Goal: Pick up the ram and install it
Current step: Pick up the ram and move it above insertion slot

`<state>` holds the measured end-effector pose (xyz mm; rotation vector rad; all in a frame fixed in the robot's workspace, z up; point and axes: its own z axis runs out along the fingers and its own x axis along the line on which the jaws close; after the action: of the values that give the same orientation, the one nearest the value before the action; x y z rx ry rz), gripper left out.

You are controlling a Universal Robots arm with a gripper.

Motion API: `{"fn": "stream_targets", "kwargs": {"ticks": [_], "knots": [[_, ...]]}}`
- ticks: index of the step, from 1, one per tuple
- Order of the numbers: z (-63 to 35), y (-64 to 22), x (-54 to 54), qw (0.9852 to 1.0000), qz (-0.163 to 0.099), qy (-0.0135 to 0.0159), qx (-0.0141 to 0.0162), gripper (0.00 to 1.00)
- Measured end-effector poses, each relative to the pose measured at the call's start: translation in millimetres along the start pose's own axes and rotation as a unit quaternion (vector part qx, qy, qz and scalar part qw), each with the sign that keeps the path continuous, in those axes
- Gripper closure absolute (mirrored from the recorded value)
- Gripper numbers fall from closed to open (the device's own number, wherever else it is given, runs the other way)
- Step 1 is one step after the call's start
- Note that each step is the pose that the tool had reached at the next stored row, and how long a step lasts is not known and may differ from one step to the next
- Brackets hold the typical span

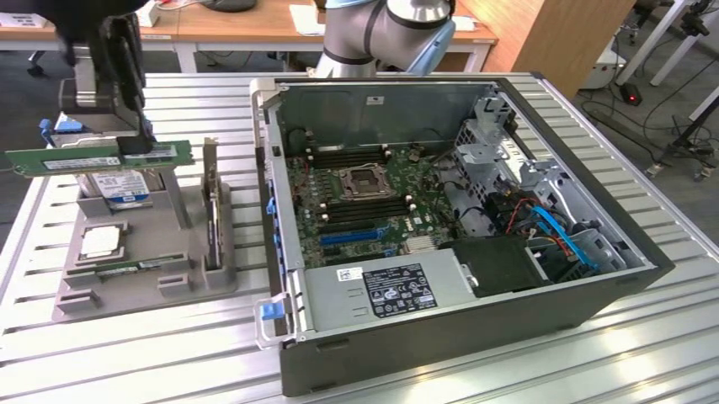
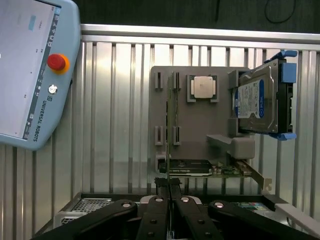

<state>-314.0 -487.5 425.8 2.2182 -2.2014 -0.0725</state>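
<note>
Grips the ram (image 1: 96, 158) at the exterior view's left, gripper (image 1: 135, 145) clamped on the stick's upper edge, holding it level in the air. Hangs above the grey fixture (image 1: 191, 290) and its blue-labelled hard drive (image 1: 118, 187), with a second green stick (image 1: 141, 268) lying lower down and an upright card (image 1: 210, 210) alongside. Sits well apart from the open computer case (image 1: 584, 295) further right, motherboard (image 1: 422, 210) exposed inside.
</note>
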Motion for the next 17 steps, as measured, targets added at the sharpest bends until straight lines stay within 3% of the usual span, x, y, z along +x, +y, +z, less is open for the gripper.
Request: {"fn": "stream_targets", "kwargs": {"ticks": [17], "knots": [[-1.8,-42.7,0.3,1.0000,0.000,-0.0001,0.0000,0.89]]}}
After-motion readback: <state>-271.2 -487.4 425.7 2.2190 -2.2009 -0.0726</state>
